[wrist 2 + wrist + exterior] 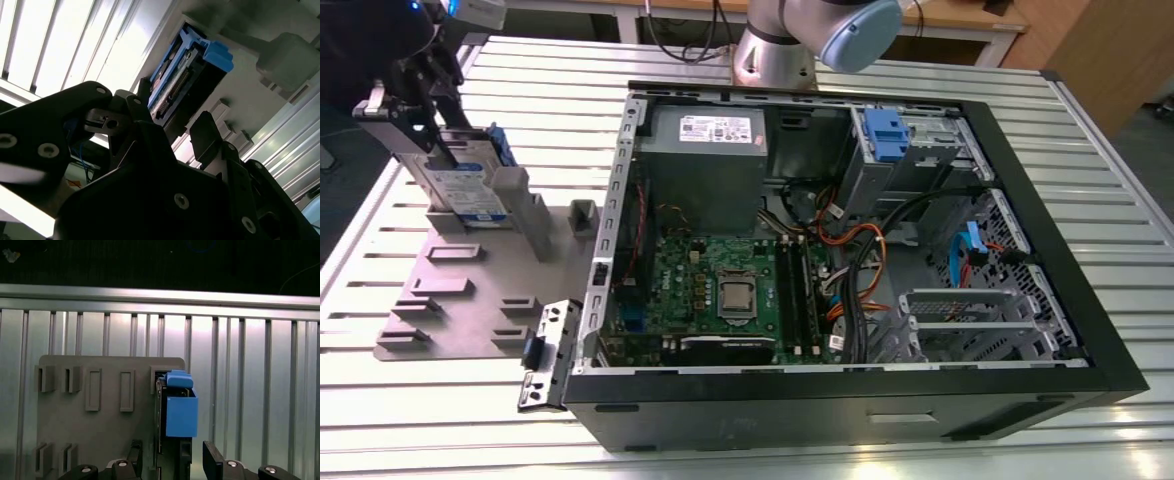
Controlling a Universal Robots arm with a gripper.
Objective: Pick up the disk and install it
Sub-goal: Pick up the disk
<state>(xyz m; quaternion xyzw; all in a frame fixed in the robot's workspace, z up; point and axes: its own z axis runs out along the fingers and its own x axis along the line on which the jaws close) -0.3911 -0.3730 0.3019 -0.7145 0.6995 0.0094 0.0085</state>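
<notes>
One disk (pixel 464 188) is what I am after, and it stands on edge in a slot of the grey fixture plate (pixel 460 300), on the exterior view's left and well apart from the open computer case (pixel 1067 300). In the first wrist view I look down on its thin edge, with the blue carrier rail (pixel 181 412) on it.

The gripper (pixel 172 459) hangs directly over it. Its jaws are spread, with one of the fingers (pixel 212 460) to each side of the disk and a sliver of plate or table showing between each one and the drive, so nothing is pinched yet.

I judge the step in hand to be the grasp. To do it well, I would keep the two gaps even and the fingers square to the flat faces. I would also let the pads meet the metal body rather than the blue plastic, which looks likely to flex. A lopsided closing could tip the disk in its slot.

The disk's face carries a white-and-blue label, and the grey power supply (pixel 707 150) inside the case carries a white sticker (pixel 710 127). I cannot read the print on either. Everything sits on the slatted metal table (pixel 720 450).
</notes>
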